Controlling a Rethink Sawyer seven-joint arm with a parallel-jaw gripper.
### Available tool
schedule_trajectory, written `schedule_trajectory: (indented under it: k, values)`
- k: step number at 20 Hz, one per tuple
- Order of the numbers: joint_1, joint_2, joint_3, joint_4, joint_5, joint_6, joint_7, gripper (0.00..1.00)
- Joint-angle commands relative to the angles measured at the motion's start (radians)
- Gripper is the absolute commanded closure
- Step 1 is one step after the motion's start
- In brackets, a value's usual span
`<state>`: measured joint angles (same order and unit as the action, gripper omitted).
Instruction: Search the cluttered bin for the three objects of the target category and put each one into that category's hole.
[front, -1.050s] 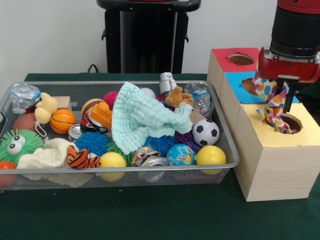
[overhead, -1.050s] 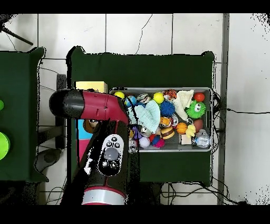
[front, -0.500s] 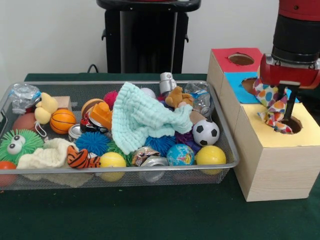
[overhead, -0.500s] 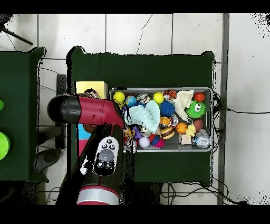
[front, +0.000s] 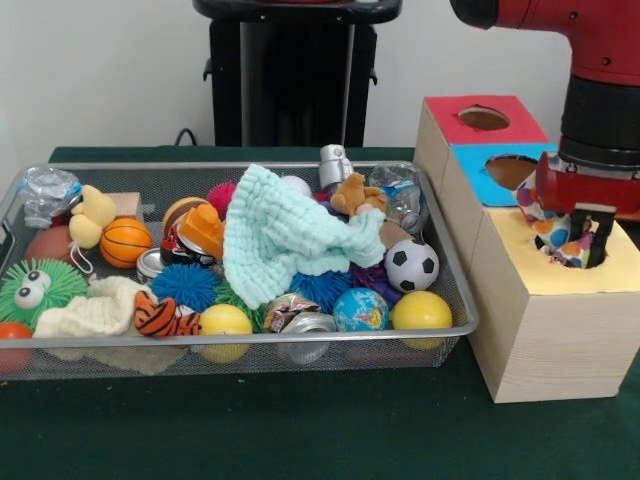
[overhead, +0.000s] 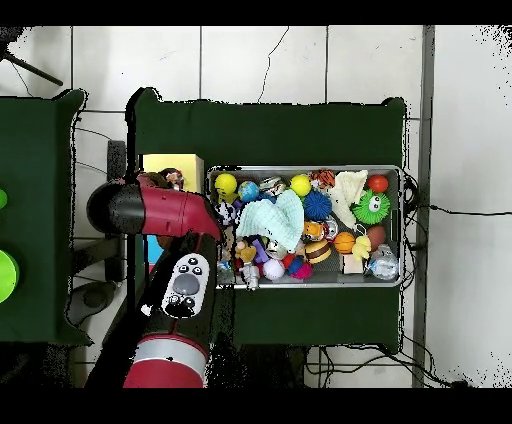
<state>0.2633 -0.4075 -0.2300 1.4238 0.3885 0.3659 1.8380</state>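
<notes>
Gripper (front: 585, 240) has sunk toward the yellow hole (front: 590, 252), at three o'clock from the bin (front: 452, 300), pinching the spotted cloth (front: 556, 232); a second ago the cloth hung higher, so this drop looks nearly done; the mint cloth (front: 290, 235) remains binned.

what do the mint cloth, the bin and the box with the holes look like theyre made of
Mint cloth: soft knitted or waffle-weave fabric, judging by its ribbed texture and limp folds. Bin: metal wire mesh, see-through walls with a shiny rim. Box: pale wood or wood-look board, with a visible grain, topped by matte coloured panels, possibly paper.
</notes>
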Motion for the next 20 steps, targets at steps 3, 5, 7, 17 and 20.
schedule_trajectory:
  k: [3, 5, 7, 17, 20]
  values:
    - [-0.001, 0.102, 0.028, -0.006, 0.079, 0.019, 0.292, 1.00]
    - [-0.003, 0.107, 0.031, -0.007, 0.086, 0.007, 0.285, 1.00]
    - [-0.009, 0.111, 0.035, -0.005, 0.086, -0.012, 0.270, 1.00]
    - [-0.134, 0.127, 0.043, 0.021, -0.068, -0.124, 0.057, 1.00]
    - [-0.203, 0.171, 0.105, 0.017, -0.105, -0.156, 0.015, 1.00]
